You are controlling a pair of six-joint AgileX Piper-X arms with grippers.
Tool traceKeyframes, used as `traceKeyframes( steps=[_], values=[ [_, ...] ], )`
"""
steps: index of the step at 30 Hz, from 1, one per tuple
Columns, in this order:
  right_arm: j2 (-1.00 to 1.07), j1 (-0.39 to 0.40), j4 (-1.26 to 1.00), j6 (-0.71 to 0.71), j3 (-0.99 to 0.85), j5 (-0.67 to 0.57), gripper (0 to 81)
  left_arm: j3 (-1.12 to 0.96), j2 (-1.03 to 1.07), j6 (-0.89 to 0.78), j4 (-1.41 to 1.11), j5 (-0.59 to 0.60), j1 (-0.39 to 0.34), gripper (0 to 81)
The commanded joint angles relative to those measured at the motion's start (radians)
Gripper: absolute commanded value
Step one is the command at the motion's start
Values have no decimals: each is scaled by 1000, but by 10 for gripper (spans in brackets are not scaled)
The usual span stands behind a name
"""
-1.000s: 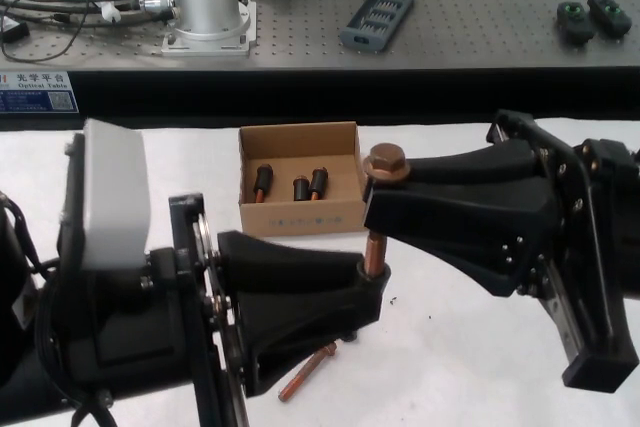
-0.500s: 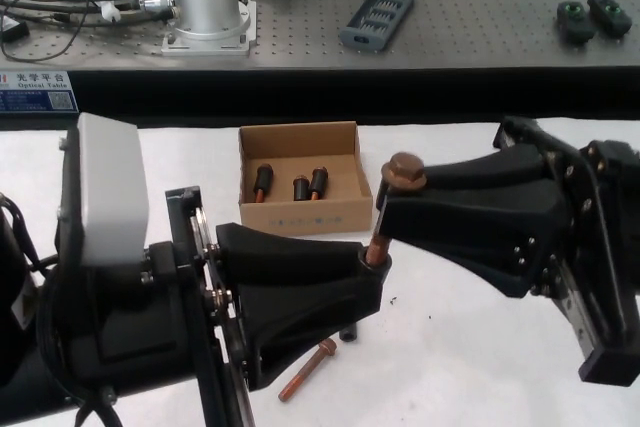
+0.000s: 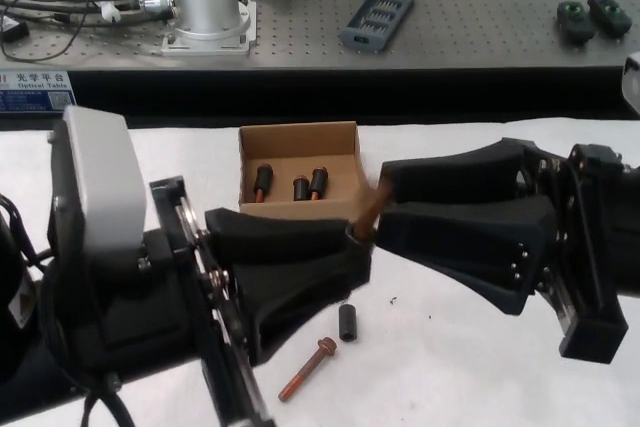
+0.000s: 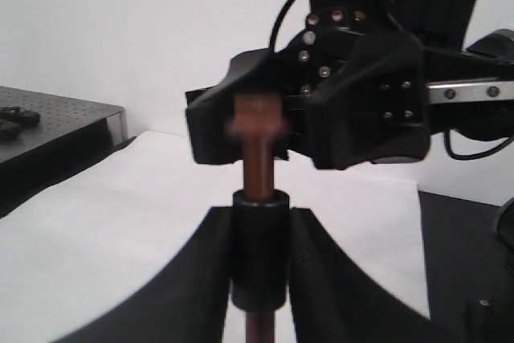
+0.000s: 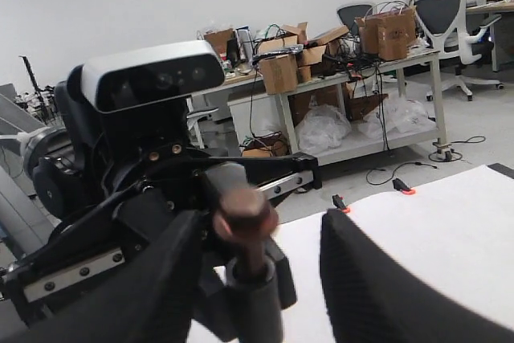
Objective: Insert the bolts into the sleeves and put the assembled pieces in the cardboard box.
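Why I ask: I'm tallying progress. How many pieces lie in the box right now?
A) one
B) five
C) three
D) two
C: three pieces lie side by side on the floor of the box in the high view.

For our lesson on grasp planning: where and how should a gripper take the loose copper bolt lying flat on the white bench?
Probably mid-shank on the loose bolt, coming straight down, with the fingers closing across its length. It lies flat and slanted on the bench. The shank is bare and even, while the head end is thicker and would seat less squarely.
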Motion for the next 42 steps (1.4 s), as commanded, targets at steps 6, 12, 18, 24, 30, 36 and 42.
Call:
traceKeyframes(
  steps=[6, 12, 18, 24, 30, 36, 42],
  values=[
    [0, -7, 5, 48, -2, -11, 358, -14, -12, -5, -44, -176, -3, 6],
    [0, -24, 5, 48, -2, -11, 251, -16, -12, -44, -44, -414, -3, 6],
    [0, -71, 5, 40, -2, -97, 36, -88, -10, -159, 172, -500, 1, 6],
    [-2, -150, 5, 40, -2, -116, 38, -245, 41, -156, 412, -493, 14, 6],
    [-2, -234, 40, 38, -2, -116, 38, -421, 179, -156, 564, -493, 52, 6],
    [-57, -307, 312, -96, -2, 45, 38, -579, 351, -156, 610, -493, 81, 6],
    [-215, -336, 824, -353, -2, 428, 38, -746, 525, -155, 739, -493, 91, 6]
  ],
)
